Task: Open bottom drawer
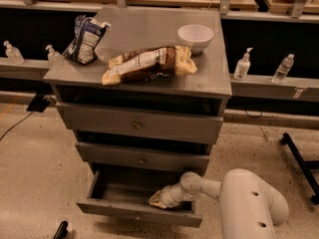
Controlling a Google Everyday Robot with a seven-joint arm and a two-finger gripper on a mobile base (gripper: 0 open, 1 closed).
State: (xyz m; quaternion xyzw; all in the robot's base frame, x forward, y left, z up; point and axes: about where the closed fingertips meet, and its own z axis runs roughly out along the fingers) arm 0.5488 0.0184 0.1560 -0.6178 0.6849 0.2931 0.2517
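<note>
Grey bottom drawer [134, 212] stands pulled out; my arm [199, 185] bends in from the right, gripper [158, 199] low inside it, shut.

1. gripper [158, 199]: low, at the left tip of the arm [219, 190], pointing left and slightly down.
2. wrist [174, 193]: slim, white, just right of gripper.
3. elbow joint [192, 182]: bent, up-right of gripper.
4. bulky upper link [254, 203]: well right of gripper.

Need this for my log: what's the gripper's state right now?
Gripper: shut; it is low inside the pulled-out grey wooden bottom drawer, just behind its front panel.
</note>
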